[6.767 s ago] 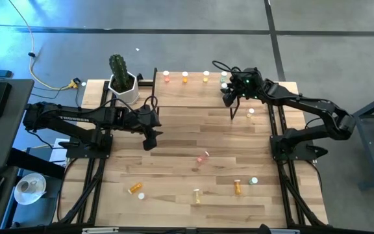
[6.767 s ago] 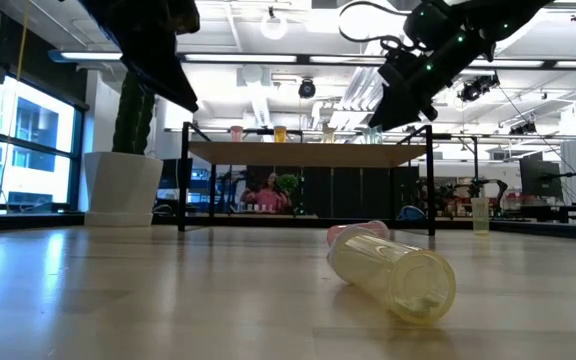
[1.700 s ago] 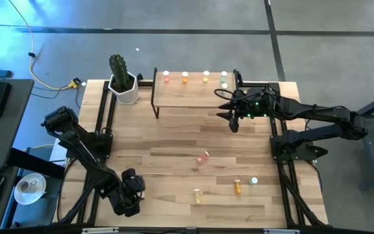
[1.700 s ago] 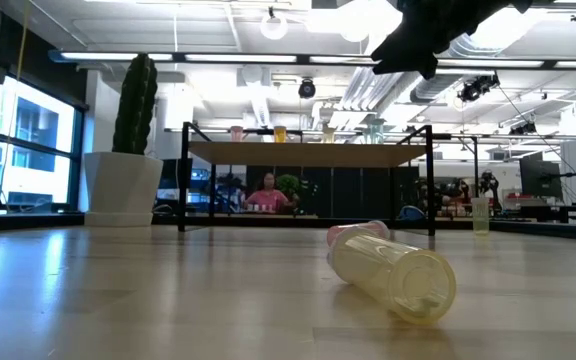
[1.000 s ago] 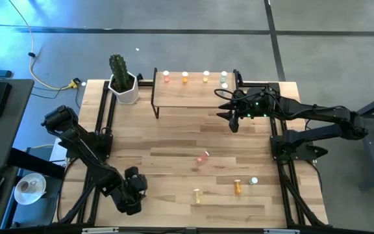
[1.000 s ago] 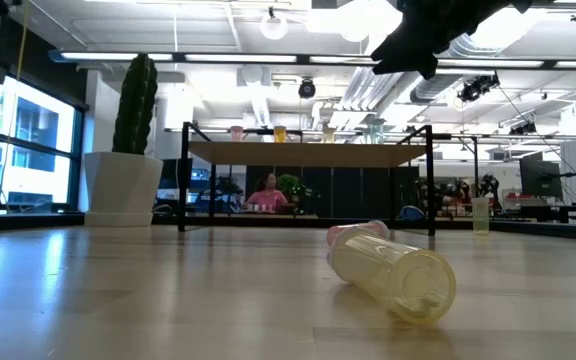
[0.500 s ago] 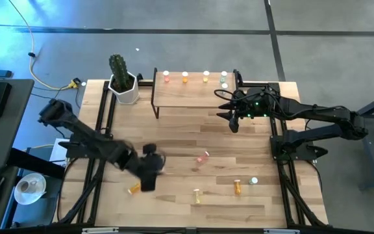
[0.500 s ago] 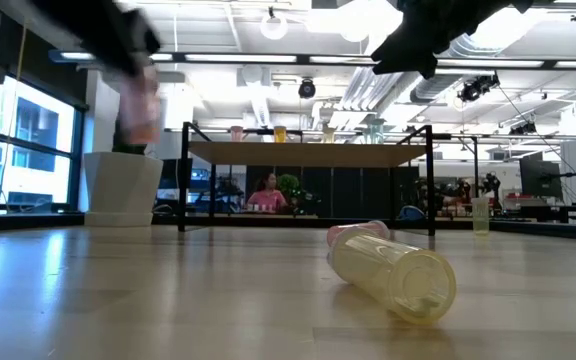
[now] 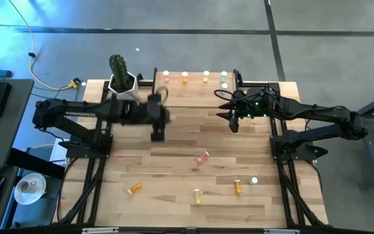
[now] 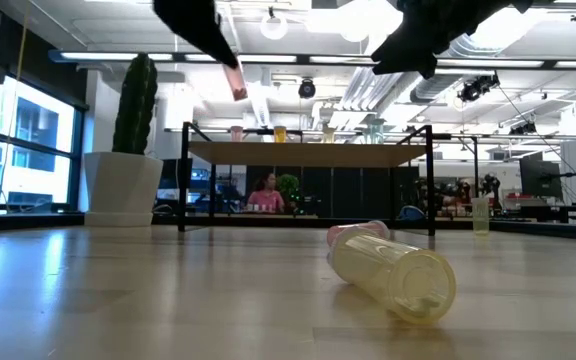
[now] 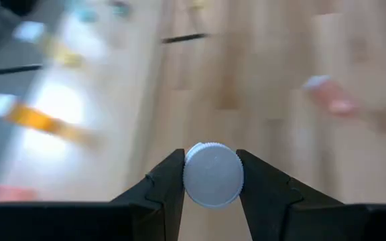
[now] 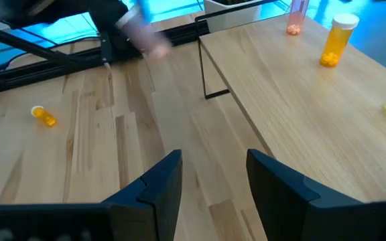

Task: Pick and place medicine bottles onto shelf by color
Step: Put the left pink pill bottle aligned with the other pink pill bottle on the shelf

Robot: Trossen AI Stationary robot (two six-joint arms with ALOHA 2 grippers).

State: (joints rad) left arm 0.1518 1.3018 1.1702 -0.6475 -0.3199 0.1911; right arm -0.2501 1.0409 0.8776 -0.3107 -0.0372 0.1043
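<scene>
Overhead, the left gripper (image 9: 156, 117) hangs above the table (image 9: 174, 156) just in front of the shelf's (image 9: 193, 91) left end, beside the white pot holding the cactus (image 9: 118, 68). Its fingers (image 11: 163, 187) are clamped on a small bottle (image 11: 213, 174), whose round white cap faces the wrist camera between them; in the low view the bottle's body looks pink, blurred, high above the wood. The right gripper (image 9: 232, 120) waits off the shelf's right front corner, its fingers (image 12: 159, 187) spread apart with nothing between them. Four bottles stand in a row along the shelf's back edge: a pink one (image 9: 166, 77), an orange one (image 9: 185, 77), a yellow one (image 9: 206, 77) and a pale green one (image 9: 224, 79). Loose bottles lie on the table nearer the front: a pink one (image 9: 203, 156) near the middle, an orange one (image 9: 134, 188) at front left, a yellow one (image 9: 197, 194) at front centre, another orange one (image 9: 237, 187) and a pale green one (image 9: 254, 181) at front right. In the low view the yellow bottle (image 10: 393, 272) lies on its side close to the camera, with the pink one just behind it.
</scene>
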